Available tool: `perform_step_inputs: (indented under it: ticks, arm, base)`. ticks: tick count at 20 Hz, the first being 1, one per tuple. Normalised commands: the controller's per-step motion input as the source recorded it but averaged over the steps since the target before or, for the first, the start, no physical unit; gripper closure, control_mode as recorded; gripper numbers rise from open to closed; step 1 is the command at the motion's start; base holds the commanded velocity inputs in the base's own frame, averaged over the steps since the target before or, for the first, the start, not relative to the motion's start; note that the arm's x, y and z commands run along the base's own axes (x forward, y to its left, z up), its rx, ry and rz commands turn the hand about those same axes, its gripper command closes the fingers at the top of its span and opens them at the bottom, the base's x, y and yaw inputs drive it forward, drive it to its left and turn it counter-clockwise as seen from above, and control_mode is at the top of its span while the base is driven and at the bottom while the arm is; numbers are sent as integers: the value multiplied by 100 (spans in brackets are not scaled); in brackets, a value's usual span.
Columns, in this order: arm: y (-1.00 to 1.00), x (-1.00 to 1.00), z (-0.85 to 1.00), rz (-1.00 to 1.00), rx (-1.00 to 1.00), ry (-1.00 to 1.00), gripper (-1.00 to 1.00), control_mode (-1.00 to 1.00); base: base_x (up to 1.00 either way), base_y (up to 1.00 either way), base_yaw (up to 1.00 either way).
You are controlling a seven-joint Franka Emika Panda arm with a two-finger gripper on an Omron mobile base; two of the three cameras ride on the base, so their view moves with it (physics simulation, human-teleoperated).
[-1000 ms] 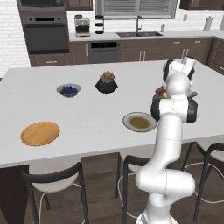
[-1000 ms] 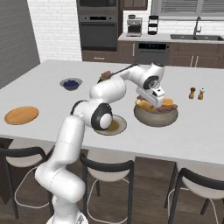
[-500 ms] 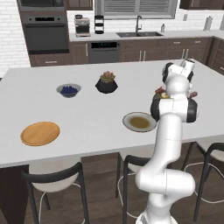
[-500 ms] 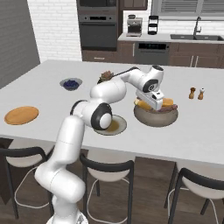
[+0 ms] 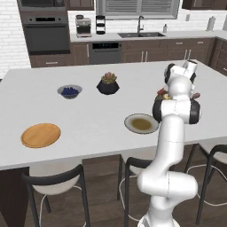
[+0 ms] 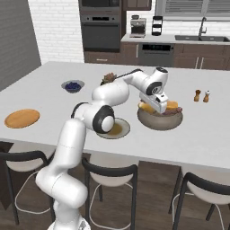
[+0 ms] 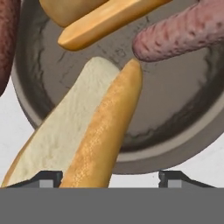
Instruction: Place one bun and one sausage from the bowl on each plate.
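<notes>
White island counter (image 6: 197, 134), centre-right: the gripper (image 7: 109, 177) has dropped into the tan-grey stoneware bowl (image 6: 160, 120), jaws apparently narrowing around the split golden bun (image 7: 83, 144), grip not yet sure.

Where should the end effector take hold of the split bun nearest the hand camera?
Across its narrow width, one finger on the golden crust, the other on the pale cut face of the bun, coming down from above: it lies long and slanted over the bowl rim.

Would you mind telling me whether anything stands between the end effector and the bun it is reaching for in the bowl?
Nothing visible does. The end effector is right over the bowl, and the bun lies straight between its fingertips, with no other thing in front of it.
</notes>
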Motion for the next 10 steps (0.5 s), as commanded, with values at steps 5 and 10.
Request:
perform_step_inputs:
  ticks: [5, 10]
  arm:
    - [0, 0, 0, 0, 0, 0, 100, -100]
    - [0, -20, 18, 2, 0, 0, 100, -100]
  base:
    - [0, 0, 0]
    - [0, 0, 0]
